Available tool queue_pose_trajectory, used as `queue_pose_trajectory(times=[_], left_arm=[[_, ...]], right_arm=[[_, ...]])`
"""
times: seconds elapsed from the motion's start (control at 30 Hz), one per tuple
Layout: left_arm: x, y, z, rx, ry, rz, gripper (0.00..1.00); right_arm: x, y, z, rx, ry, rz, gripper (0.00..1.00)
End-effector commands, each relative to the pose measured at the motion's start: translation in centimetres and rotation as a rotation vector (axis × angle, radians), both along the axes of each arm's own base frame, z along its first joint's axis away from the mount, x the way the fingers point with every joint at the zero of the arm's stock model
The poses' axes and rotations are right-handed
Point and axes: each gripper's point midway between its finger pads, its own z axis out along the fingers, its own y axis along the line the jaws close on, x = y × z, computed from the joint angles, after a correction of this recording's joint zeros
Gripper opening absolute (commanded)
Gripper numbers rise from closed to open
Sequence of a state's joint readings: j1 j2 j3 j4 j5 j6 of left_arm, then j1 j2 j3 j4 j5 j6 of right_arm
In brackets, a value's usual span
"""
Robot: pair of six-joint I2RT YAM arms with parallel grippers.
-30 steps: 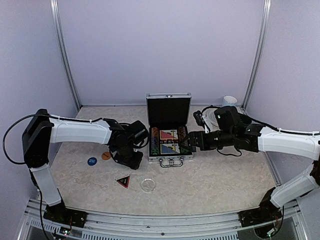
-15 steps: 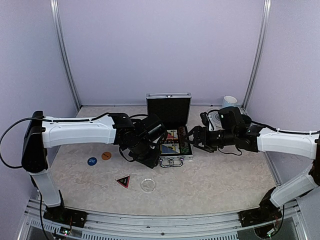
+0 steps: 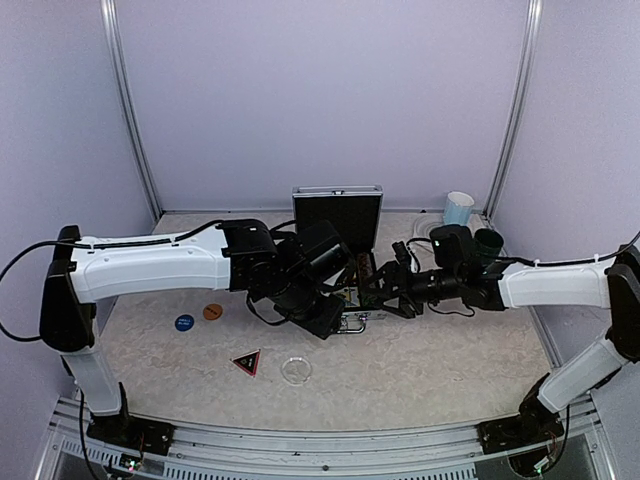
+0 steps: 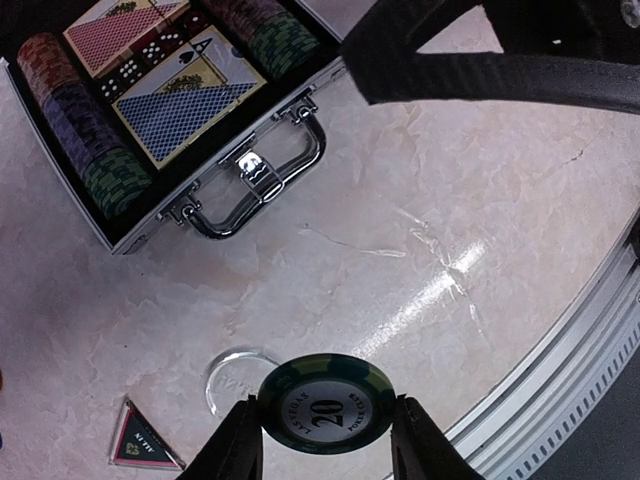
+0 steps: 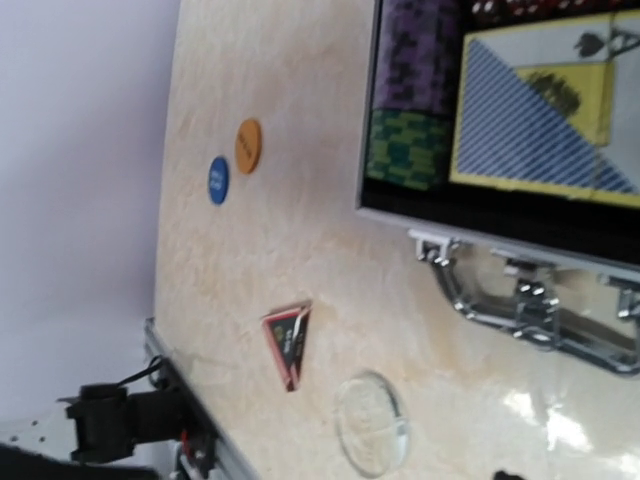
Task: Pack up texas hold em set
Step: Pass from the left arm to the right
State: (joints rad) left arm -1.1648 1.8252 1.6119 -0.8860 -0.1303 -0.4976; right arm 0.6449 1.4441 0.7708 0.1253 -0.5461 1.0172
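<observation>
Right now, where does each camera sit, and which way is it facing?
Top: above and behind the bases, looking down at the table and open case; left arm and right arm show.
Left wrist: on the left arm, looking down past its fingers, which pinch a green chip, at the case handle.
Right wrist: on the right arm, looking down at the case's front corner, blue disc and orange disc; hardly any of the arm itself shows.
Shared: both wrist views catch the handle, triangle and clear disc.
</observation>
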Motion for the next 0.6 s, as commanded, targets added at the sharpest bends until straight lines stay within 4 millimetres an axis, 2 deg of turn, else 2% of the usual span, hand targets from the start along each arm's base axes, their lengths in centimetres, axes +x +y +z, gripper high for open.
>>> queue_pose_trajectory(times=[0.0, 0.17, 0.57], left_arm=[[-0.5, -1.0, 0.5, 0.0, -0.008, -0.01, 0.41], [-0.9, -1.8, 0.6, -0.003, -0.015, -0.026, 0.41], [-1.2, -2.3, 0.3, -0.002, -0.004, -0.041, 0.41]], right_arm=[[-0.3, 1.1, 0.7, 0.085, 0.034, 0.042, 0.71], [-1.0, 2.2, 1.1, 0.138, 0.058, 0.099, 0.64], [-4.5, 5.3, 1.8, 0.208, 0.036, 0.306, 0.59]])
